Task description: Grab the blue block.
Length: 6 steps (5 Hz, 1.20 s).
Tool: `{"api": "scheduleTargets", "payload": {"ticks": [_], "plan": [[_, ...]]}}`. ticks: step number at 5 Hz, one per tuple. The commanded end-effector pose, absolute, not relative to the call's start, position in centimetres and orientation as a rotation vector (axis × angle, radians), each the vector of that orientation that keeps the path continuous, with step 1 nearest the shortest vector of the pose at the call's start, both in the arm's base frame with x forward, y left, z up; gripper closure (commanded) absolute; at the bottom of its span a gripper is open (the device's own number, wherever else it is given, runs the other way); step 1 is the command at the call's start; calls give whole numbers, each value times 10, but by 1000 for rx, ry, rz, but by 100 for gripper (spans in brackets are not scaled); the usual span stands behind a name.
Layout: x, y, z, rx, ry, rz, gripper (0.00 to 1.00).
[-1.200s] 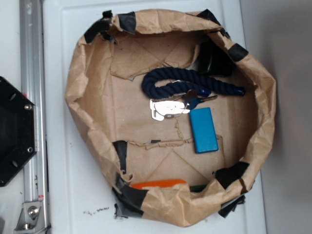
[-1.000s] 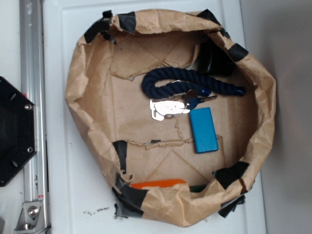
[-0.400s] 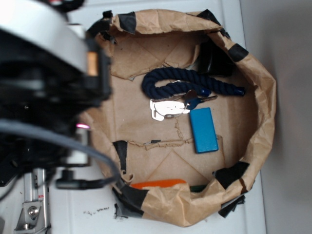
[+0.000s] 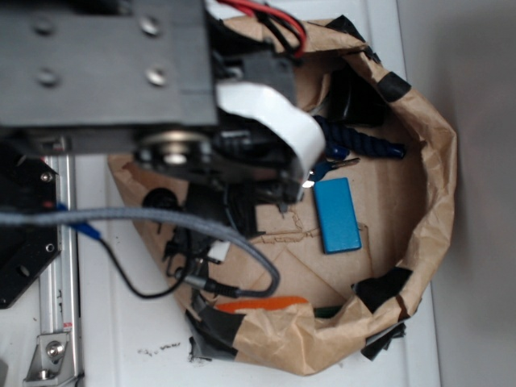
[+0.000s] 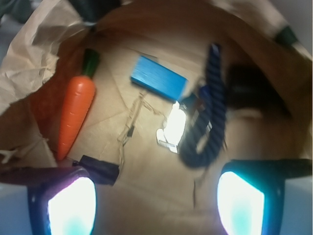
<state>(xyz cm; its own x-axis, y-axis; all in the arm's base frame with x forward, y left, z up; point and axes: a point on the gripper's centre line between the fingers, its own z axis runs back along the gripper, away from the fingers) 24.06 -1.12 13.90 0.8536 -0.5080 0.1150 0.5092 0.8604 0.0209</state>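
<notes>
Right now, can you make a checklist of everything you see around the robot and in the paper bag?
Surface: white tabletop holding an open brown paper bag patched with black tape.
Job's thing: blue block lies flat on the bag floor, untouched.
Clutter: navy rope, shiny metal clip, toy carrot, a dark object at the bag's back wall.
End effector: end effector open, above the bag floor, apart from the block, holding nothing.
Cables: grey cable looping off the arm; red wire near its top.
Surroundings: metal rail and black plate at the left; grey area at the right.
</notes>
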Motion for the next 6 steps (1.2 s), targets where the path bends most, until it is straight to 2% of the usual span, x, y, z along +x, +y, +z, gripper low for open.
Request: {"api": "scheduleTargets", "payload": {"ticks": [1,2,3,4,5,6], "plan": [[272,-3,106,-11,-99,-720,0],[287,-21,94,61,-137,-814,0],[308,-31,75,37,-107,-858,0],[321,-52,46,48,-56,-936,0],[321,-68,21,31,5,-1010,0],[300,-84,4,0,131,-1142,0]]}}
